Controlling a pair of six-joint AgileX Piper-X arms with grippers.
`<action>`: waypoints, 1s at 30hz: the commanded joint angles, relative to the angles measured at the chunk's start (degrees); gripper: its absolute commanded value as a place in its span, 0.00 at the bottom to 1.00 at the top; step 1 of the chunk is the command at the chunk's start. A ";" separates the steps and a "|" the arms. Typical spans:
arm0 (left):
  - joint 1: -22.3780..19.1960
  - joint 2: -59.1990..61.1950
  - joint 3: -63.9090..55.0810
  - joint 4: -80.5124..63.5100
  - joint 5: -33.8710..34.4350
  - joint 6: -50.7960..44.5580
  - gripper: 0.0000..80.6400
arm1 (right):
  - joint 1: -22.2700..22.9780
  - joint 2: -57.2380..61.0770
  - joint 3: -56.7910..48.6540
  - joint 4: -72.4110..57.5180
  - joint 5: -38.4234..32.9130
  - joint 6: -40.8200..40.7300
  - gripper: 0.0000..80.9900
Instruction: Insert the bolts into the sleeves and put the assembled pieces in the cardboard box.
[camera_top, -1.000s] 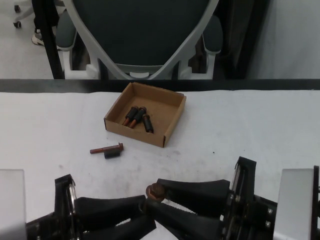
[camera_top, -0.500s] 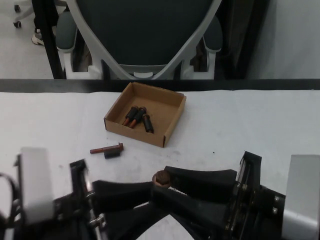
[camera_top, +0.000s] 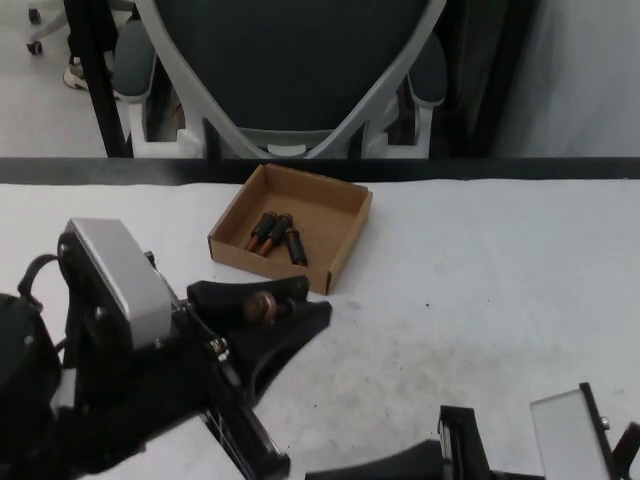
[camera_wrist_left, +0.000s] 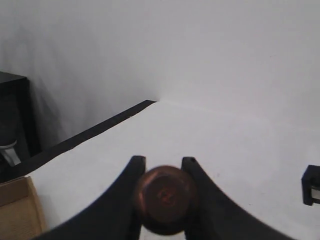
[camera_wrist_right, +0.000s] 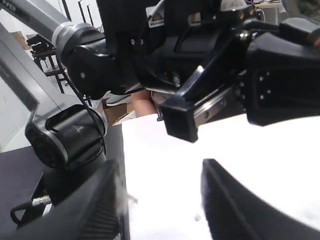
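Note:
My left gripper (camera_top: 266, 306) hangs raised over the bench just in front of the cardboard box (camera_top: 332, 262). It is shut on a copper-coloured bolt (camera_top: 262, 305), and its hex head (camera_wrist_left: 164, 196) sits between the two black fingers (camera_wrist_left: 116, 210); the shank is hidden. Three assembled dark pieces (camera_top: 275, 236) lie inside the box. The box's corner (camera_wrist_left: 17, 212) is at the edge of the left wrist view. Low at the bench's front edge is my right arm (camera_top: 480, 455). My right gripper (camera_wrist_right: 160, 167) stands open with nothing between its fingers.
An office chair (camera_top: 285, 70) stands behind the bench's dark far edge. White bench surface (camera_top: 500, 270) lies open to the right of the box. The left arm's body (camera_wrist_right: 165, 45) looms close in front of the right wrist camera.
The two grippers met at the bolt low in front. Now the left arm has moved forward with the bolt, covering the loose bolt and sleeve, and the right gripper has drawn back.

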 joint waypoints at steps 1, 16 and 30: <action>1.62 -0.32 -0.50 -0.15 -0.37 0.51 0.01 | 0.17 -0.15 0.39 0.15 -0.37 0.34 0.47; 12.85 2.26 -11.04 23.12 3.39 -3.10 0.01 | 0.17 -0.26 1.31 0.15 -0.37 0.34 0.23; 12.85 14.65 -24.57 38.15 2.26 -3.10 0.01 | 0.17 -0.26 1.97 1.43 -0.37 0.34 0.23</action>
